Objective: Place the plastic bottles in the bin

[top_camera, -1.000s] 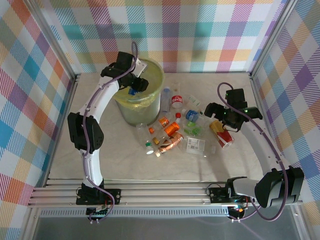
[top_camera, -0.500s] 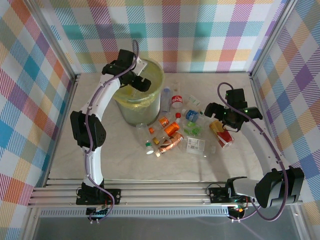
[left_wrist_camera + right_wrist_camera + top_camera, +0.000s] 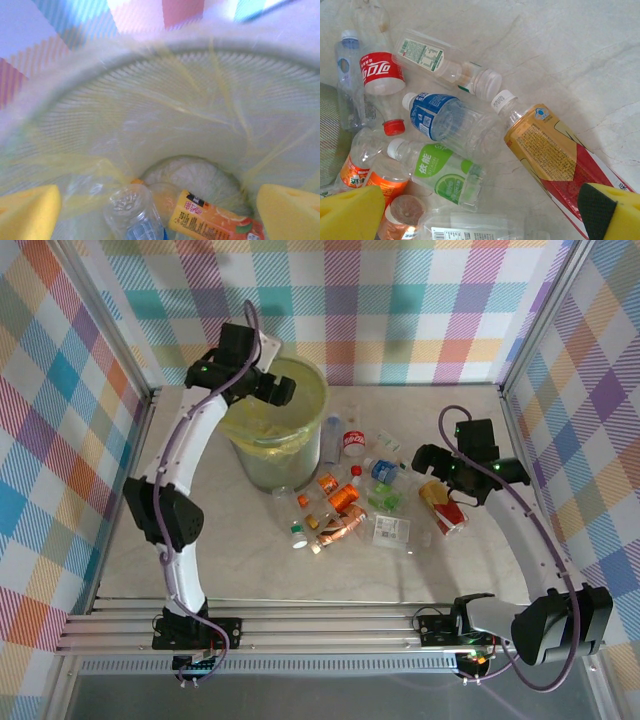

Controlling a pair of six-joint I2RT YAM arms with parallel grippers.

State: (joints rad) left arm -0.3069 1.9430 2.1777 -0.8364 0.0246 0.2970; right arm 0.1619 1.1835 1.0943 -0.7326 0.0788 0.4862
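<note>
**A:** Since a second ago my left end effector (image 3: 277, 390) has drawn back over the bin (image 3: 262, 468) and let go. The blue-labelled load it carried is out of its fingers.

**B:** Where did it land?

**A:** Inside. My left wrist view looks down on a clear blue-labelled bottle (image 3: 134, 216) beside an orange-labelled one (image 3: 215, 224), at the bottom of the yellow liner (image 3: 75, 165). Left fingers are spread wide and empty.

**B:** And the rest?

**A:** Roughly a dozen plastic bottles (image 3: 345, 502) lie clustered on the counter (image 3: 250, 555), just right of the bin. My right end effector (image 3: 432, 462) hangs released above a yellow-and-red bottle (image 3: 545, 150), touching nothing. I judge that one the likely next pick.
</note>
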